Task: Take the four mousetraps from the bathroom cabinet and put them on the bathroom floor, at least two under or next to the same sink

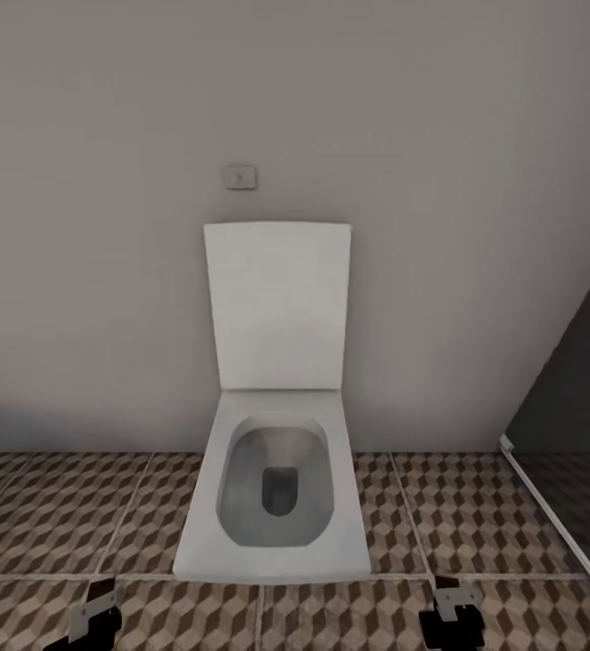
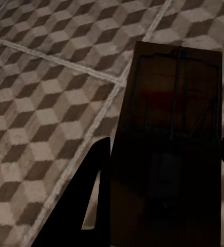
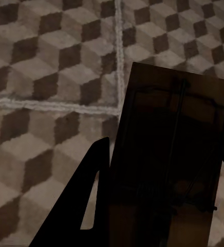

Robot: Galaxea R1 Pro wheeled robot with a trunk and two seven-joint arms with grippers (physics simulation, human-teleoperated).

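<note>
each gripper, left [image 2: 163, 206] and right [image 3: 166, 206], pinched a mousetrap [image 2: 176, 103] [image 3: 176, 134] above the floor [image 2: 45, 103], facing a toilet [image 1: 276, 488], so dropping them here risked missing the sink.

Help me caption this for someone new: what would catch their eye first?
A white toilet with its lid up stands centred against the grey wall, on the cube-patterned floor. In each wrist view a dark mousetrap, left mousetrap and right mousetrap, sits in the pincer above those tiles.
</note>
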